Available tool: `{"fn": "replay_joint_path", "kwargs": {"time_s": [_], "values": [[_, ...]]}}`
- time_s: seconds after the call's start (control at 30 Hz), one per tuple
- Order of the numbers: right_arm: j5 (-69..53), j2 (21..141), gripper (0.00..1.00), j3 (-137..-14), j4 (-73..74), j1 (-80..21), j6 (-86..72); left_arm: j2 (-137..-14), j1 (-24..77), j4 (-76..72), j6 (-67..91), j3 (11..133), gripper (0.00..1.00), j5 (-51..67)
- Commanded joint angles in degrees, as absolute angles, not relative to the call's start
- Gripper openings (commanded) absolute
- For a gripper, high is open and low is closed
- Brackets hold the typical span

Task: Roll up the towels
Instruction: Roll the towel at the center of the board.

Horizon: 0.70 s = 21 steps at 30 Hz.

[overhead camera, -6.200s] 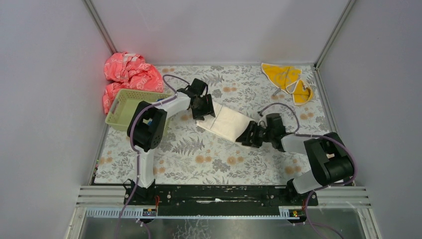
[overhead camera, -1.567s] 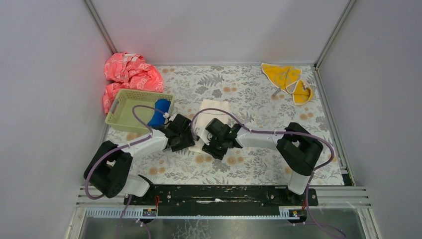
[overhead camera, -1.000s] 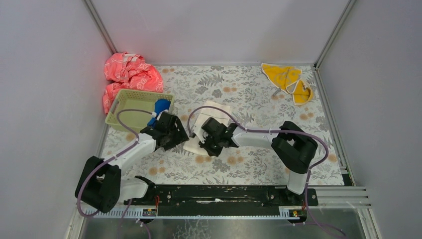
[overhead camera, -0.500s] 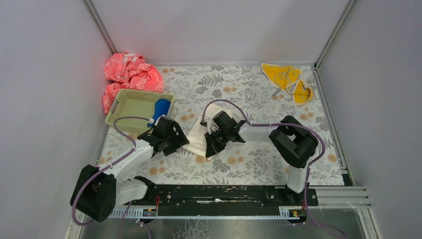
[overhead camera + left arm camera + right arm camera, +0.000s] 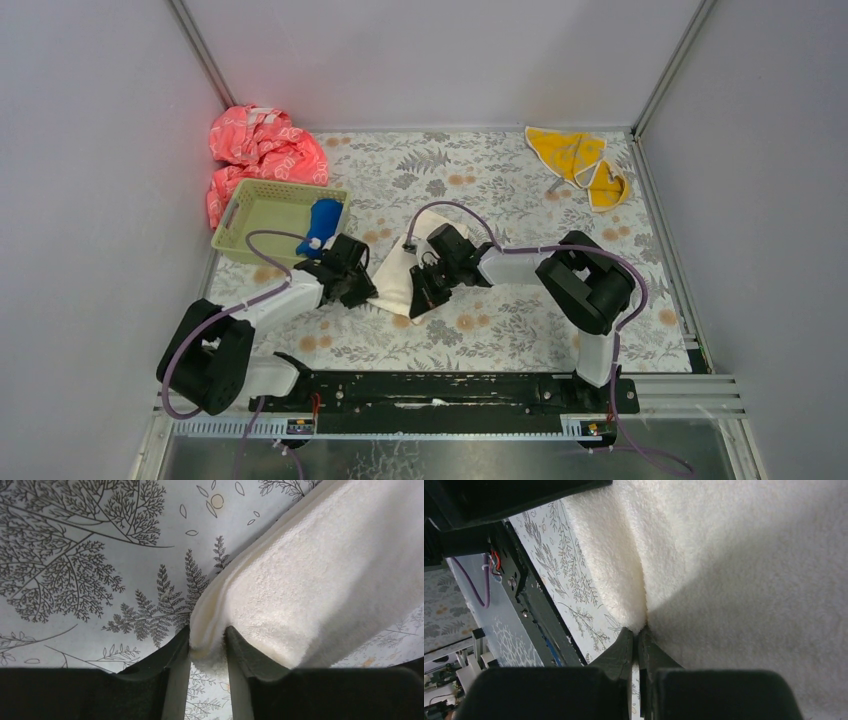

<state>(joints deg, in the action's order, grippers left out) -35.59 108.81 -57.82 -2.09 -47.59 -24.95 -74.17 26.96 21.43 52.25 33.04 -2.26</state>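
One blue towel [image 5: 322, 226] lies in basket [image 5: 252, 212].

The cream-white towel [image 5: 320, 570] is nubbly matt terry cloth; the fern-printed table cover [image 5: 100, 605] is smooth

Grey ferns and orange dots cover the bench [image 5: 500, 190]. The cream-white towel [image 5: 398, 278] lies centre, the yellow-orange towel [image 5: 578, 160] far right, the blue towel [image 5: 322, 222] in a pale-green basket [image 5: 262, 212] left, beside a white-patterned pink-red cloth [image 5: 262, 150].
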Motion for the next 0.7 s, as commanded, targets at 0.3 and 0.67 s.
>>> {"fn": "replay_joint_path", "kwargs": {"time_s": [0.3,0.67], "values": [[-20.47,100.63,0.39,-59.03,0.9,-53.29,-6.86,-77.14,27.16,19.08,52.79,36.73,0.0,-3.15],[-10.59,100.57,0.45,-56.39,-4.4,-60.33,1.64,-76.11,27.16,20.7,53.45,37.22,0.0,-3.02]]}}
